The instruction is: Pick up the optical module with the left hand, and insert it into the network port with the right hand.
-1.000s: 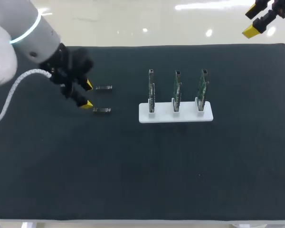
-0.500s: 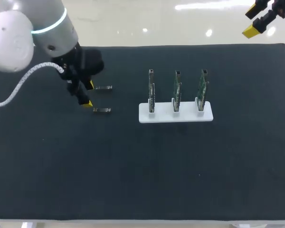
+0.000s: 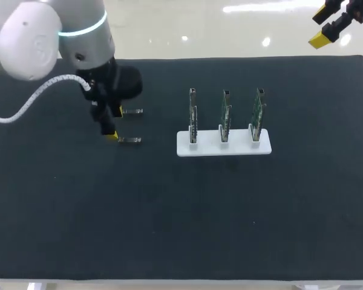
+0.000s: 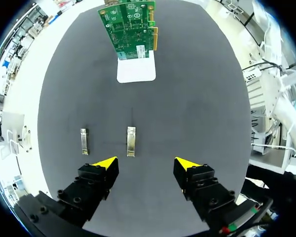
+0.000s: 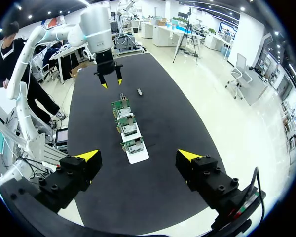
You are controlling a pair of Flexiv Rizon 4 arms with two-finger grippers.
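Note:
Two small silver optical modules lie side by side on the black mat, the far one [image 3: 132, 111] and the near one [image 3: 129, 140]. My left gripper [image 3: 114, 124] hangs open just left of them, holding nothing. In the left wrist view one module [image 4: 131, 141] lies just ahead of the gap between the fingers, the other [image 4: 84, 141] ahead of one fingertip. Three green network cards [image 3: 224, 115] stand upright in a white holder [image 3: 224, 149]. My right gripper [image 3: 327, 27] is open and empty, high beyond the table's far right corner, and looks down on the cards [image 5: 127, 131].
The black mat [image 3: 181, 217] covers the whole table. The white holder [image 4: 136, 71] with its cards [image 4: 128, 27] stands well ahead of the left gripper [image 4: 146, 164]. From the right gripper [image 5: 139, 156] my left arm [image 5: 101, 29] shows past the cards.
My left arm has swung to the right over the mat, bringing its open fingers close beside the two modules. The right arm and the modules have not moved.

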